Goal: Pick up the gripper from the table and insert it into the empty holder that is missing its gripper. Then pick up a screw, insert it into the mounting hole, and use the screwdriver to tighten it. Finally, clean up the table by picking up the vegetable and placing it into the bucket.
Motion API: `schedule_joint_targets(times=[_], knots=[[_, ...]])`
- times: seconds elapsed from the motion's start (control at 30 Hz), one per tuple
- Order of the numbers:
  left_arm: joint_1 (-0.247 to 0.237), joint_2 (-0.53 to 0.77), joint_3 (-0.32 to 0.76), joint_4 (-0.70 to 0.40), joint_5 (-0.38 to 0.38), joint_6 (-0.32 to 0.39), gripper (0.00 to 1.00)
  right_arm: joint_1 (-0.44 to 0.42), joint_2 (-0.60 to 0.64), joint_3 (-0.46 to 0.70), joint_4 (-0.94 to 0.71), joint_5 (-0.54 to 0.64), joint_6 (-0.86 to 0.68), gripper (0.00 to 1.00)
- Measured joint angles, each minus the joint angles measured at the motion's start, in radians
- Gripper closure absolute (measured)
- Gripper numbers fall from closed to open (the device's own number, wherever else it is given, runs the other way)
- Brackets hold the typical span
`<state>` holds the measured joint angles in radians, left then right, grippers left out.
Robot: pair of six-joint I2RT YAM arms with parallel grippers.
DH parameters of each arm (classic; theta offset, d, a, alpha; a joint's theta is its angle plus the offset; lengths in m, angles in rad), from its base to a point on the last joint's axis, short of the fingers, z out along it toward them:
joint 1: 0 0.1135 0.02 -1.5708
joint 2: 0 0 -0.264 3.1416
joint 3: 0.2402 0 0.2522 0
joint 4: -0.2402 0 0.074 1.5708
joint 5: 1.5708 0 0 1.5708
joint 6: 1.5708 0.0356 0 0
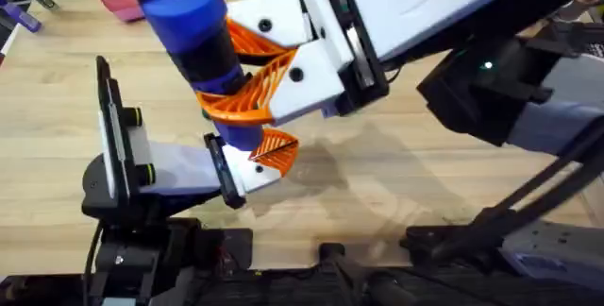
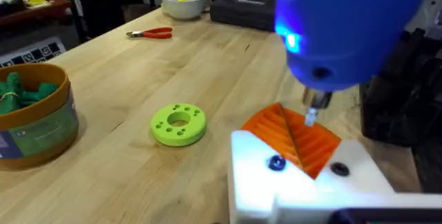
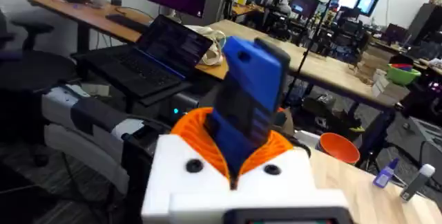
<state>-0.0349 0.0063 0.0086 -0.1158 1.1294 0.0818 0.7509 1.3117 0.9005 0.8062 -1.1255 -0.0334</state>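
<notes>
Blue screwdriver [image 1: 193,25] clamped between right gripper [image 1: 247,84] pads.

blue screwdriver [image 1: 193,32], orange ribbed pads [image 1: 247,98], bright green ring-shaped disc [image 2: 179,124], ochre-rimmed bucket [image 2: 41,124]

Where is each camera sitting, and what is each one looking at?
Overhead: above the table, looking down on both arms and the blue screwdriver clamped in the right gripper.
Left wrist: on the left arm, facing across the table at the bucket, green disc and pliers; the left gripper's own orange fingers sit under the screwdriver's bit.
Right wrist: on the right arm, facing out into the room, its fingers around the screwdriver.
All three share the screwdriver.
</notes>
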Motion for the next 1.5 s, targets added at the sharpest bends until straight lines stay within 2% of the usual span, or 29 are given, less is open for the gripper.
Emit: schedule_joint_targets(times=[0.3, 1.5], knots=[[0.0, 0.0, 0.0, 0.0, 0.0, 0.0, 0.98, 0.002, 0.045, 0.0, 0.014, 0.001, 0.0, 0.995], [0.0, 0.0, 0.0, 0.0, 0.0, 0.0, 0.98, 0.002, 0.051, 0.0, 0.034, 0.003, -0.005, 0.995]])
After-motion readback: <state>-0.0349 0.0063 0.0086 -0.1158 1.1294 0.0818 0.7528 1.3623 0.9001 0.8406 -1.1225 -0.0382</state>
